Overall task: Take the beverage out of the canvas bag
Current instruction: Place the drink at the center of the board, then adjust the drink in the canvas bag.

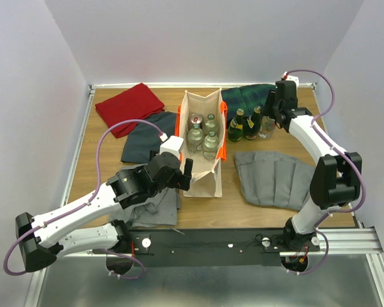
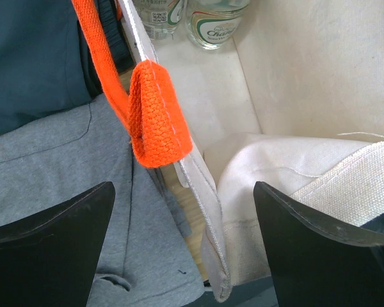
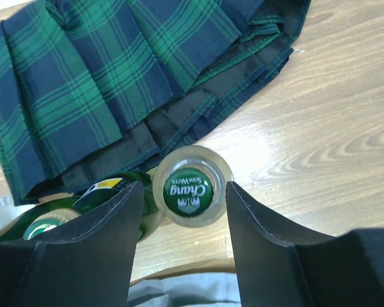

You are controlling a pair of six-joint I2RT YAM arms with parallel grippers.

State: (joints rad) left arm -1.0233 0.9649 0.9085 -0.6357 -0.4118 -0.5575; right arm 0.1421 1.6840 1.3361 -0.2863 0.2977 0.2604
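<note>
Bottles: we find one clear glass bottle with a green Chang cap [image 3: 191,187] near the table's [image 1: 326,134] far right corner, between the right gripper's [image 3: 182,211] parted, non-gripping fingers. We note the left gripper [image 2: 182,246] wide open astride the near wall of the beige canvas bag with orange handles [image 1: 201,153] mid-table, grasping nothing.

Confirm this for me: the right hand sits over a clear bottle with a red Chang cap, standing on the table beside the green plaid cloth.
Not quite: the cap is green, not red. The right wrist view shows the right hand over the clear bottle, whose Chang cap is green, standing on the table beside the green plaid cloth.
</note>
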